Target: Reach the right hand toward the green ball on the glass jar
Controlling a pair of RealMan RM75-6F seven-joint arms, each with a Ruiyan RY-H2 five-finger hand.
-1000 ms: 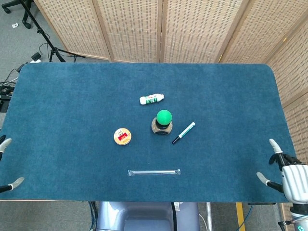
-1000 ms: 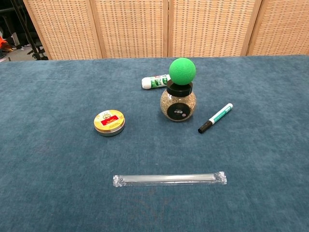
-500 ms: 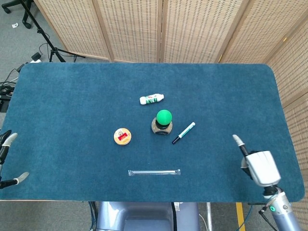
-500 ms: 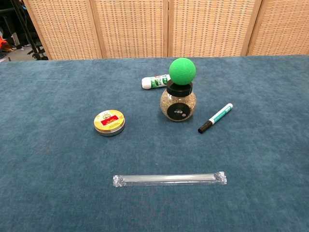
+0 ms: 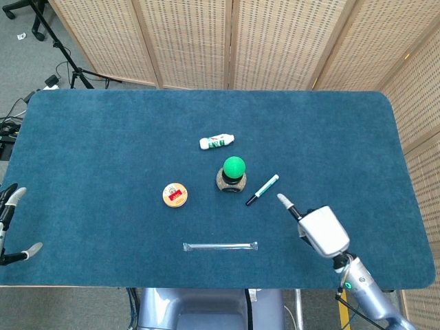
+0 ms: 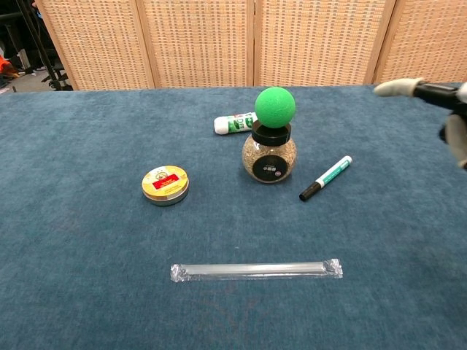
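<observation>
A green ball (image 5: 234, 166) (image 6: 275, 107) rests on the black lid of a small round glass jar (image 5: 231, 181) (image 6: 269, 157) near the table's middle. My right hand (image 5: 317, 227) (image 6: 438, 102) hovers to the right of the jar and nearer the front edge, holding nothing, with one fingertip (image 5: 282, 199) stretched toward the jar. It is well apart from the ball. My left hand (image 5: 9, 223) shows only as fingertips at the far left table edge, spread and holding nothing.
A black-capped marker (image 5: 262, 190) (image 6: 325, 177) lies between the jar and my right hand. A white tube (image 5: 216, 141) lies behind the jar, a round yellow tin (image 5: 174, 195) to its left, and a wrapped straw (image 5: 220, 245) near the front edge.
My right hand has moved from the table's right front corner leftward toward the jar and has come into the chest view. The left hand shifted slightly. The objects stayed still.
</observation>
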